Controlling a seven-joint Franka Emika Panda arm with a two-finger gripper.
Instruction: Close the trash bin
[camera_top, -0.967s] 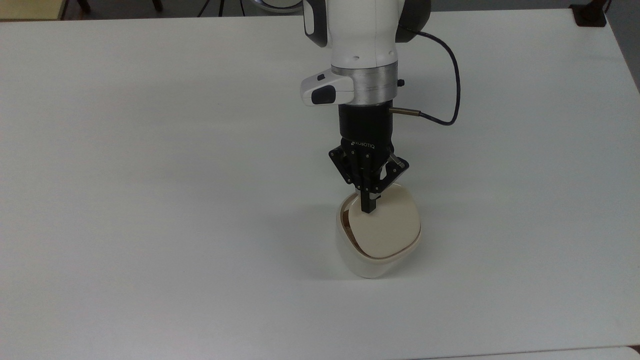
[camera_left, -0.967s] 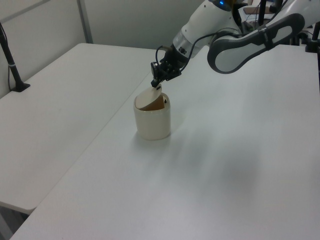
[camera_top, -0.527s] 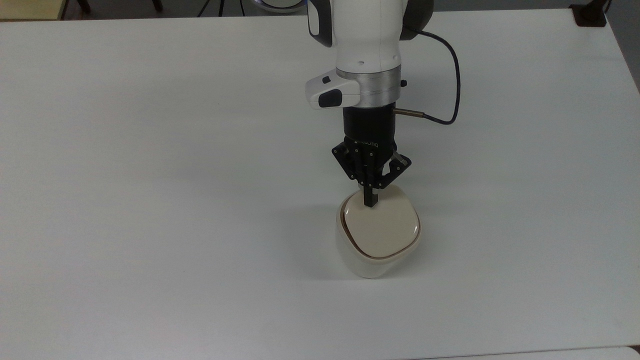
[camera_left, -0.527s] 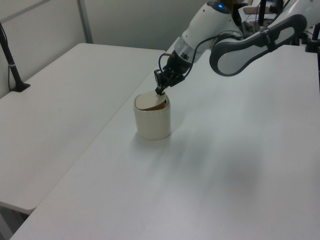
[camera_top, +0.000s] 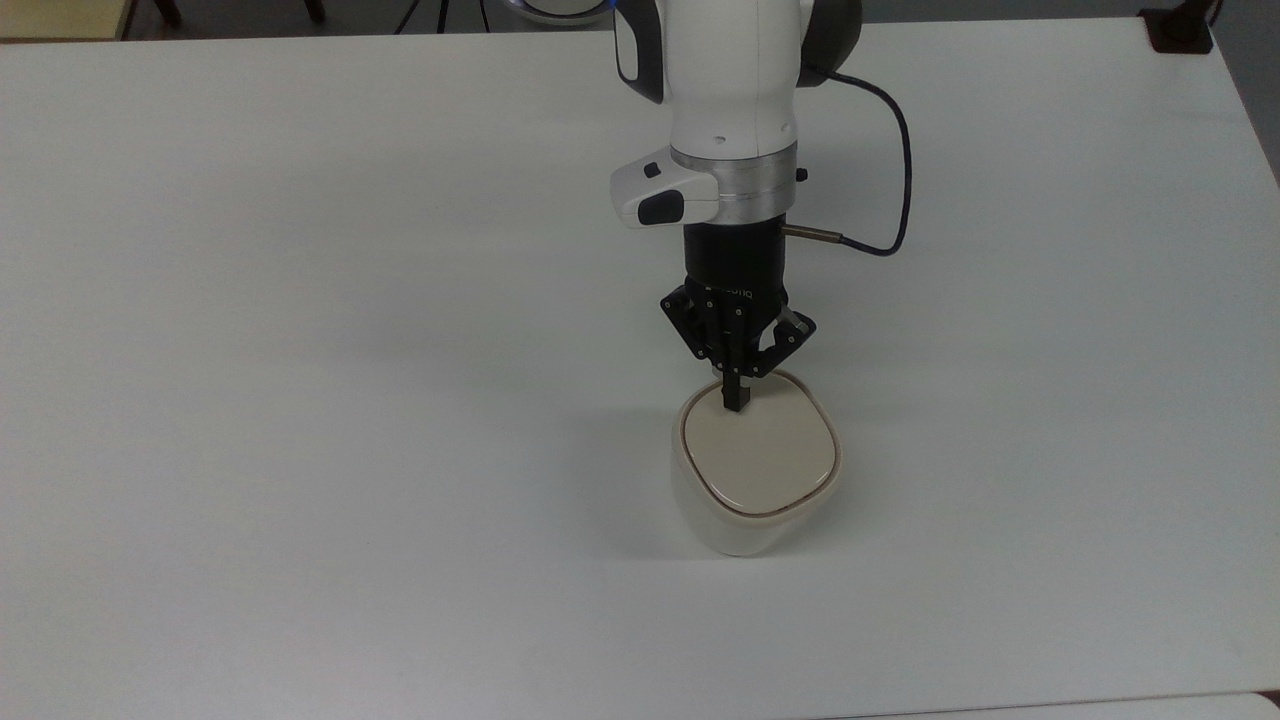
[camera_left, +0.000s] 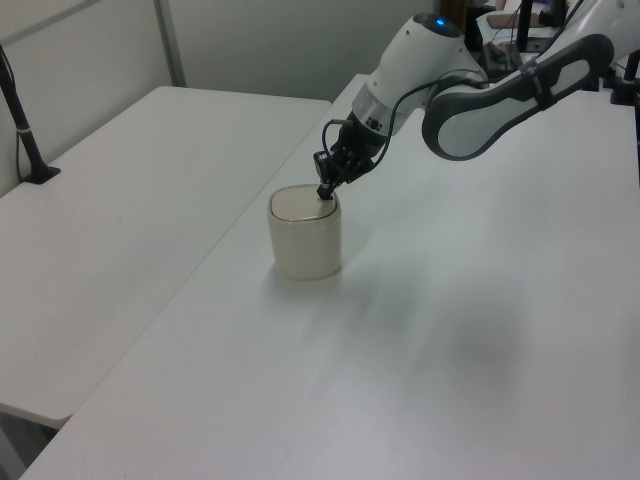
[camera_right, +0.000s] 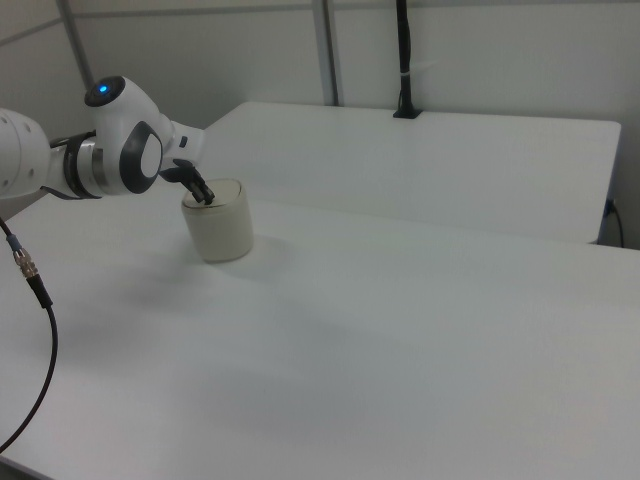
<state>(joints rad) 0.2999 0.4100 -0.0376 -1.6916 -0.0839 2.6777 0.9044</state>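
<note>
1. Since a second ago, the lid (camera_top: 758, 455) is lying lower: its raised edge has dropped, and the dark gap along the rim has shrunk to a thin even line all the way round.
2. Pressed together into one narrow tip, the fingers (camera_top: 735, 398) of the gripper (camera_top: 736, 402) are bearing down on the lid's far edge, gripping nothing.
3. The trash bin (camera_top: 755, 470) is standing upright on the tabletop (camera_top: 300, 350) directly beneath the fingers, its body reaching toward the top view's lower edge from the contact point.
4. Judging by the flush lid, the closing is looking essentially done; what is remaining is probably a last firm press to seat it, then lifting away.
5. The top view is showing the seam around the lid as an unbroken outline, which the side cameras are not revealing.
6. The left view is showing the gripper (camera_left: 326, 192) touching the top of the bin (camera_left: 305, 240) at a slant from behind, while the right view is showing the bin (camera_right: 218, 222) with its lid level with the rim.
</note>
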